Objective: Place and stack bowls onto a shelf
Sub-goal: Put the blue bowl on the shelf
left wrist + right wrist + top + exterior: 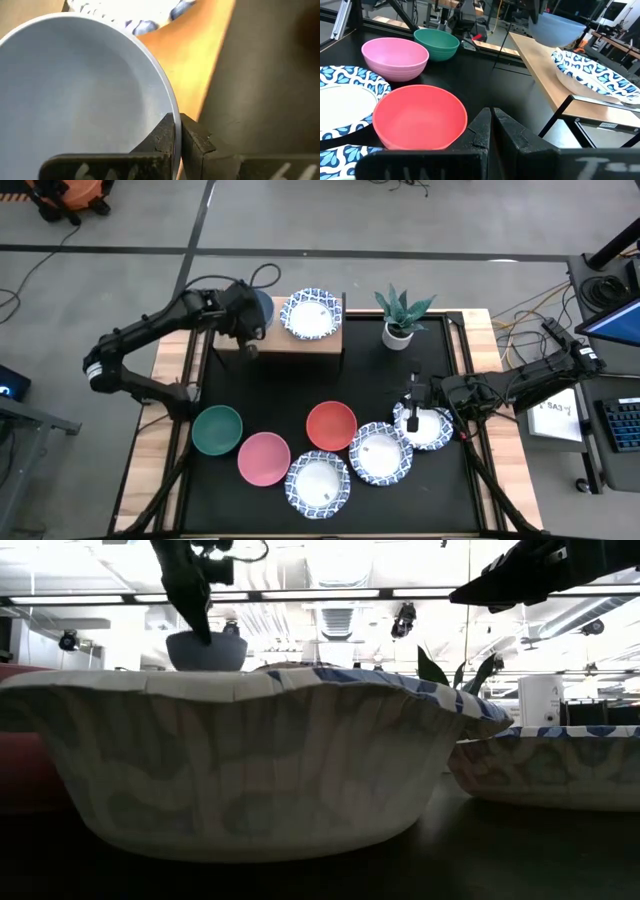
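The left end effector (pixel 252 320) grasps the blue bowl (pixel 262 308) by its rim over the shelf (pixel 300 345), beside one patterned bowl (pixel 311 314) already there. The right end effector (pixel 418 402), clenched empty, hovers over the six bowls left on the surface (pixel 250 395) below the shelf.

Little can be read. In the high view a white sheet (pixel 556 416) lies beside the counter (pixel 180 350) under the right arm, with dark lettering too small to make out. In both wrist views pale marks show on each tool's dark body, cut off at the edge and unreadable. A small label (pixel 606 125) on the shelf (pixel 555 85) frame carries print too fine to read. The bowls show only pattern, no words.
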